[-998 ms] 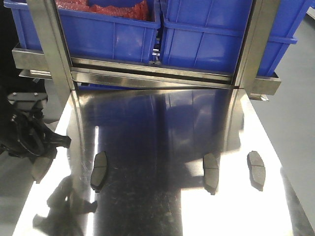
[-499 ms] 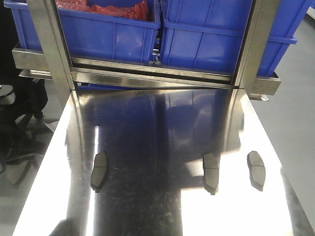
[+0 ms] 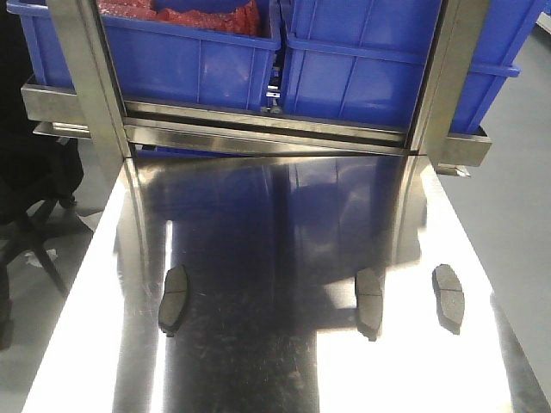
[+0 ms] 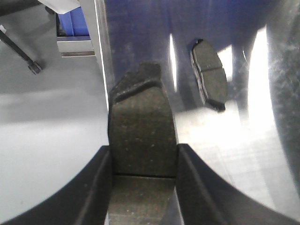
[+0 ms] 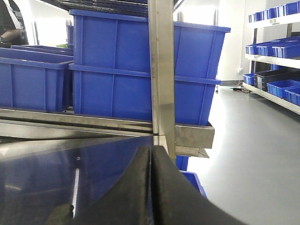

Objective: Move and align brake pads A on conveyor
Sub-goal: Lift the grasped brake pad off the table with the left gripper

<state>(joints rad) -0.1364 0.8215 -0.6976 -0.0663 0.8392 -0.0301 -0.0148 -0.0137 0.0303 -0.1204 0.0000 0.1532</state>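
Brake pads A (image 3: 369, 301), where were they?

Three dull grey, grooved, slightly curved oblongs lay well apart on the shiny, scratched steel worktop (image 3: 258, 215), back from its near edge. A fourth pad (image 4: 140, 122), rough and speckled, sat pinched in the left hand (image 4: 142, 150).

And the right hand (image 5: 151, 187)?

Its black fingers were pressed together near a steel post (image 5: 161, 70). Blue plastic bins (image 3: 362, 69) stood behind.

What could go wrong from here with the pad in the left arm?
1. The held pad is pinched only by its edges between the left fingers, so it may slip or twist.
2. It hangs over the edge of the steel table; a drop could hit the floor.
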